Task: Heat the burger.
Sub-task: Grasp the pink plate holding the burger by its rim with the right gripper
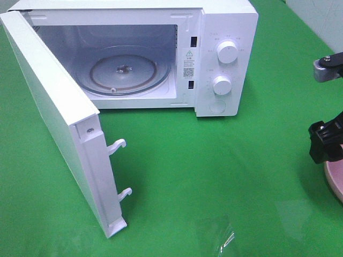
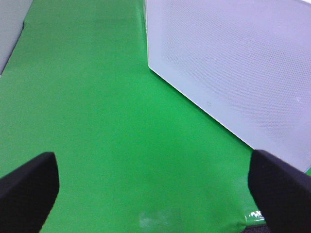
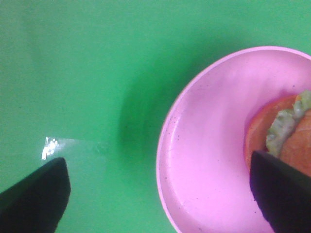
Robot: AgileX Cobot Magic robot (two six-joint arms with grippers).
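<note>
On the green desk (image 1: pixel 214 176), near its right edge, a pink plate (image 3: pixel 204 160) with the burger (image 3: pixel 286 131) lying on it, lettuce showing. Above the plate's rim, the right gripper (image 3: pixel 156 160), jaws spread wide, clamped on nothing. By the far edge, a white microwave (image 1: pixel 225 21), door (image 1: pixel 48 107) swung open, glass turntable (image 1: pixel 123 69) inside. Beside that door, the left gripper (image 2: pixel 153 154), jaws likewise wide apart.

One white microwave (image 1: pixel 236 27); one open door (image 1: pixel 53 107); two round knobs (image 1: pixel 228 52); two door hooks (image 1: pixel 118 145); one glass tray (image 1: pixel 139 69); one pink plate (image 3: pixel 204 145); one burger (image 3: pixel 286 128); two grippers, left gripper (image 2: pixel 153 165) and right gripper (image 3: pixel 158 165).
</note>
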